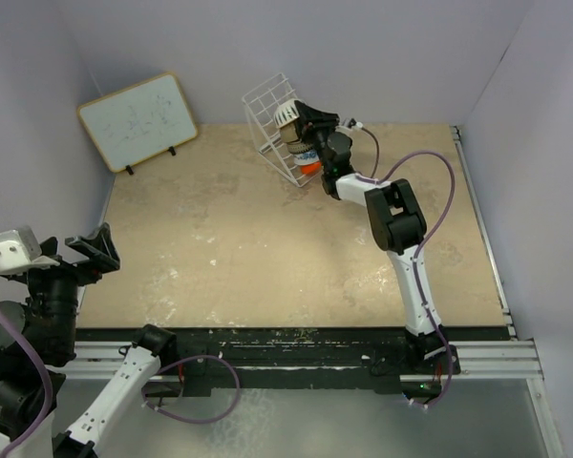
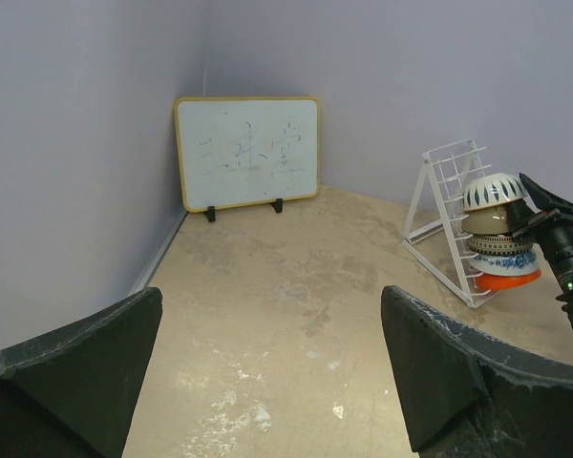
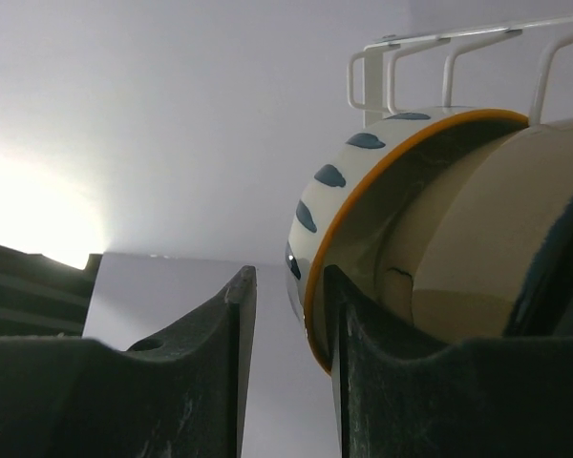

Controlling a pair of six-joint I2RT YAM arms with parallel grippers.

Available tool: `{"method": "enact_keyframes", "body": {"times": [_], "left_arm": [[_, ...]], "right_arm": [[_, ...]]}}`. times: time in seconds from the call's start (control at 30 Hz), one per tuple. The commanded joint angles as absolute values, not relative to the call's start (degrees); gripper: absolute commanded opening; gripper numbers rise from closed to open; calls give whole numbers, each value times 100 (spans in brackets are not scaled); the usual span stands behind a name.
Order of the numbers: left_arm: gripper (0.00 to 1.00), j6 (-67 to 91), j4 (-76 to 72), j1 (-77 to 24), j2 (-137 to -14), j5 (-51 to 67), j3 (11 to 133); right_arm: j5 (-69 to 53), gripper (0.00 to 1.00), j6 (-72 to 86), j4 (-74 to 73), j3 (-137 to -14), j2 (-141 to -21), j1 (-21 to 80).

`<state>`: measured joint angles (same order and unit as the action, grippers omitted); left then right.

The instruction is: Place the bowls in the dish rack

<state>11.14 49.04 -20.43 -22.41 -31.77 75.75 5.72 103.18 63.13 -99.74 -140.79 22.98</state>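
The dish rack [image 1: 267, 103] is sitting at about twelve o'clock on the table [image 1: 220, 258] in the overhead view, and the bowls are resting in it as one nested column. The left wrist view is showing four plainly: a top bowl [image 2: 487, 189], white with dark petals, then a pale brownish bowl [image 2: 492, 221], a blue-and-white patterned bowl [image 2: 501, 246], and an orange-red bowl [image 2: 508, 280] at six o'clock of the stack. (A dark band between the middle two may be the black one; I cannot tell.)

The right gripper [image 1: 301, 116] is hovering at three o'clock of the top bowl. Its own camera is showing the jaws standing slightly apart, with wall visible between them and the bowl's orange rim just beside one finger, not pinched. The left gripper [image 2: 272, 296] is waiting at eight o'clock, jaws spread wide and holding nothing.

No bowl is lying loose on the table, so the loading is looking as good as done. Clearing the right arm from the rack seems to be what is left.
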Motion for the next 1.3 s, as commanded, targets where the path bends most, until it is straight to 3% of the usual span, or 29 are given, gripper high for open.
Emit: {"method": "enact_keyframes", "body": {"times": [0.0,0.43,1.27], "left_arm": [[99,1160,4867,-2099,-2165,-3251,7611],[99,1195,4873,-2178,-2139,-3311,7576],[99,1375,4846,-2372,-2281,-3399,7482]], "right_arm": [[327,38,10477,5949,-9785,-13538,2329],[260,45,9994,4215,-9933,-13123,2258],[323,45,9891,3861,-9139,-12515,2207]]}}
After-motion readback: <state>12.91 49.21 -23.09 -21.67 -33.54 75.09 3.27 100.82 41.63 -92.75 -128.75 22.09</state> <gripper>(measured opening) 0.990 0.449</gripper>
